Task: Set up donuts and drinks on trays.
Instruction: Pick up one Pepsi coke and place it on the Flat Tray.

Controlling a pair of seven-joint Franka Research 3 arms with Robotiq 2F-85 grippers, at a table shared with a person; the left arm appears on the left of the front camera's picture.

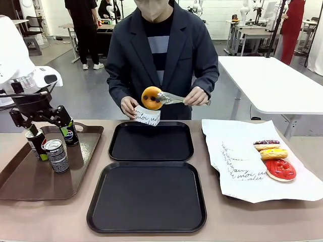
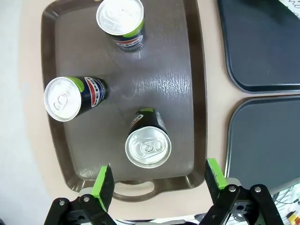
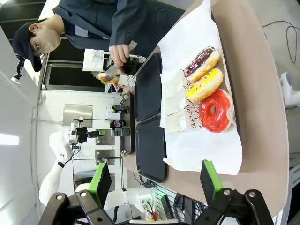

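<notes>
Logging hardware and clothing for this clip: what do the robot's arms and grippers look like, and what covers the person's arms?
The left arm has a smooth white rounded casing. The left gripper and right gripper match: black jointed linkages with bolt heads, each finger tipped by a bright green pad. The person wears a dark grey jacket with long sleeves.

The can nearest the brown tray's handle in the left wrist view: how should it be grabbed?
Probably by its round side wall, coming straight down from above: the can stands upright, apart from the other cans, and the open left gripper could straddle it.
</notes>
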